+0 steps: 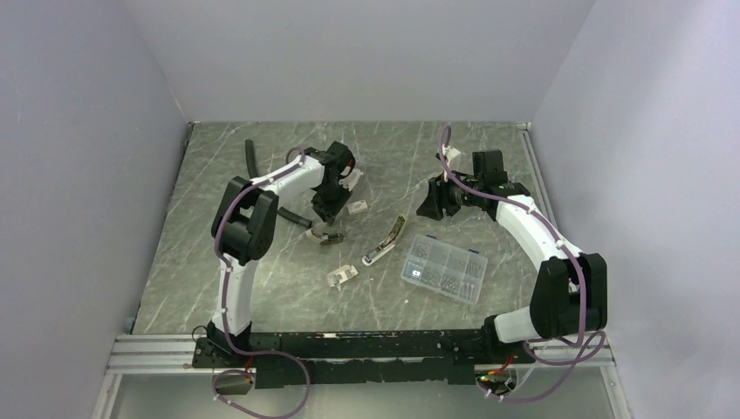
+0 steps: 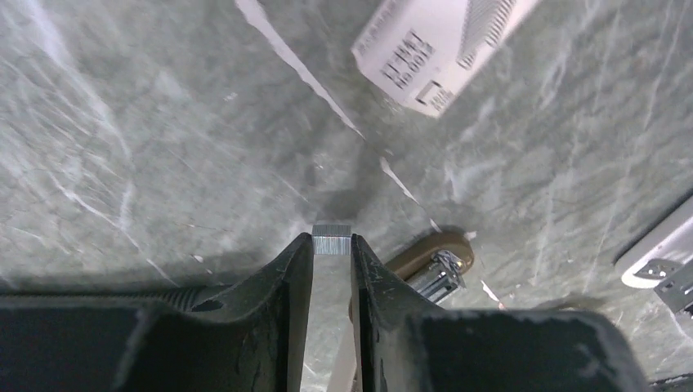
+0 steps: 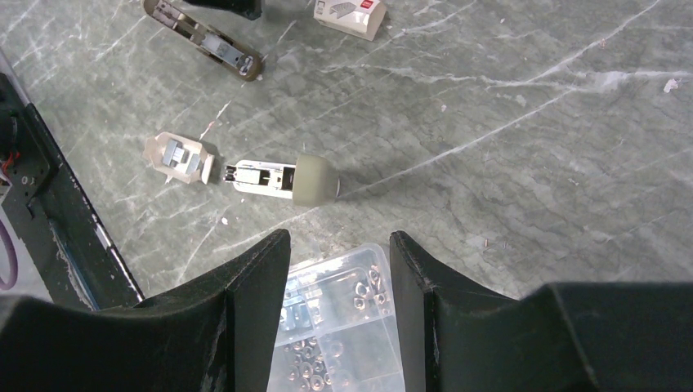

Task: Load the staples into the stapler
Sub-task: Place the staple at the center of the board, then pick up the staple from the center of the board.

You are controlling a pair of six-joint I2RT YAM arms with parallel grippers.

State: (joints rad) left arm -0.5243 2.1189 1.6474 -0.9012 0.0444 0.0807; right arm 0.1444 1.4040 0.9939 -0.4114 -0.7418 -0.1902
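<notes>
Pinching a short strip of staples [image 2: 331, 242] at the very tips of the left gripper [image 2: 331, 250], closed down narrow on it. Hanging just over the bench [image 1: 288, 305], right beside a brown stapler [image 2: 428, 263] with its channel exposed.

Taking the clear compartment box [image 1: 443, 269] as marker: there, just beside it on the left arm's side, the stapler [image 1: 384, 241], flipped open, lying slantwise, olive arm at the far end, white channel at the near end. Roughly midway between both grippers, but with the load on the left.

Next, probably: carry the strip toward the box and line it up with that slant.

Holding nothing in the right gripper [image 3: 337, 242], half spread, hanging over the box's far side.

From both wrists: the white channel. Only from the left wrist: the strip itself.
</notes>
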